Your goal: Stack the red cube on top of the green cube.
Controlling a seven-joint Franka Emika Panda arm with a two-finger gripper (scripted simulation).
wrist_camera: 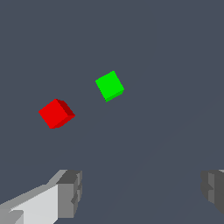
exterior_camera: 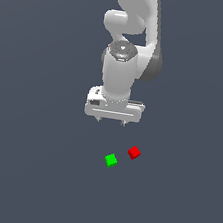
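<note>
Grey, flat and dull, the floor ran under everything, and on it the two small blocks were the only spots of colour. Going from the exterior view's left to its right, the green cube came first: it lay on the floor below the hand and a little nearer to where I stood, roughly under the middle of the gripper. Just beside it, to the exterior view's right and slightly farther back, sat the red cube, under the hand's right-hand end as that view showed it. The two were close together but apart, a strip of bare grey showing between them, and both rested flat with their corners turned at an angle to the hand. Neither touched the robot. Above them the white arm came down from the top of the scene, its wrist pointing straight down, and the hand hung in the air well clear of both cubes. Its fingers were spread wide, with nothing between them; in the wrist view the grey pads stood far apart with only floor in the gap, and the red cube and green cube lay ahead of the fingertips, not between them.
</note>
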